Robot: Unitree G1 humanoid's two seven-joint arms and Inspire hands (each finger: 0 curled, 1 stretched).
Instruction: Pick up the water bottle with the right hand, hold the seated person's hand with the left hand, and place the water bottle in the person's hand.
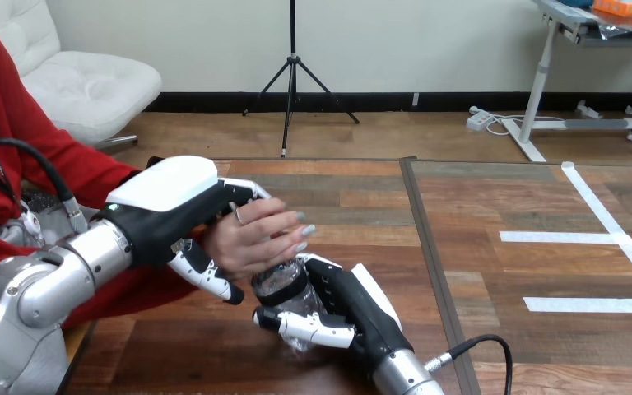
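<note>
water bottle (284, 288) clasped by curled fingers of right hand (355, 311) — person's hand (255, 239) laid over its top, that hand enclosed by left hand (164, 226), thumb curled beneath

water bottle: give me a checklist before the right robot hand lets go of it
1. Right robot hand curled round the water bottle: ok.
2. Left robot hand curled round the person's hand: ok.
3. Person's hand touching the water bottle, fingers over its top: ok.
4. Person's hand gripping firmly enough to take the weight: cannot tell.
5. Water bottle lifted off the table: cannot tell.
</note>
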